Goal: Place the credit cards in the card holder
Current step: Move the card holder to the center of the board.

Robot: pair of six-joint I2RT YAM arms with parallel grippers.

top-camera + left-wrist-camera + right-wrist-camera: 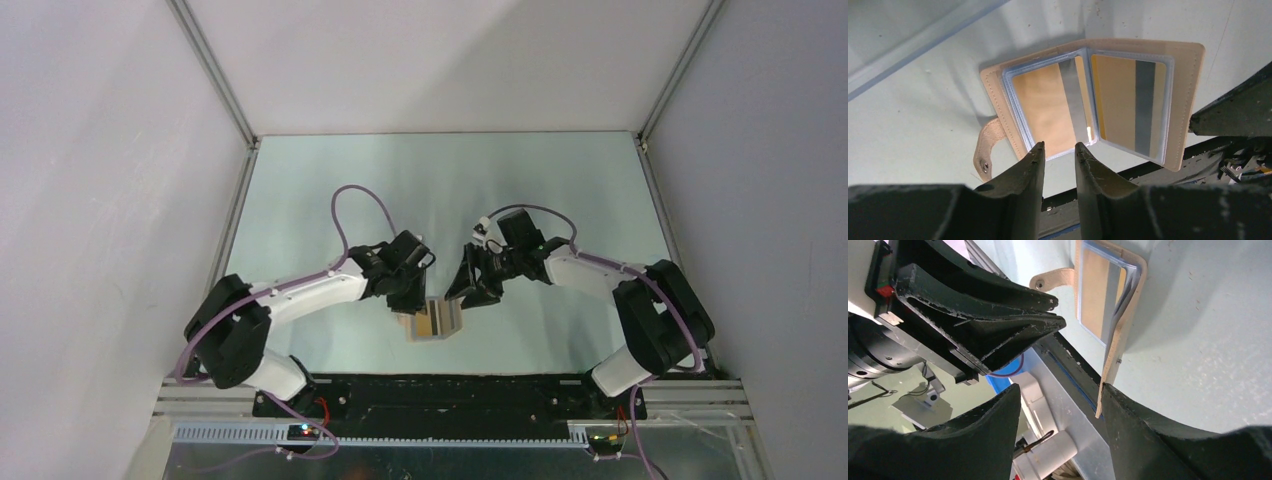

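While both arms lean in over the near middle of the table (400,180), the card holder (1188,90) lies spread open between them. It sits close to the black front rail (450,388), with its blue-edged clear sleeves (1013,85) facing up. Two credit cards (1128,107) sit in it, one in each facing sleeve, orange-yellow with the dark stripe showing through the plastic. The closing strap (985,150), with its small snap, sticks out from the outer edge of one cover and rests on the table.

The left gripper (1059,150) hangs right at the near edge of one card's sleeve. Its fingers are drawn close, with only a narrow slit between them and nothing caught in it. Whether the tips touch the sleeve I can't make out.

The right gripper (1058,405) is spread wide and empty at the holder's other side. Seen from its wrist camera, that cover is tilted up off the table, and its free edge leans against the inner tip of one finger (1148,440).
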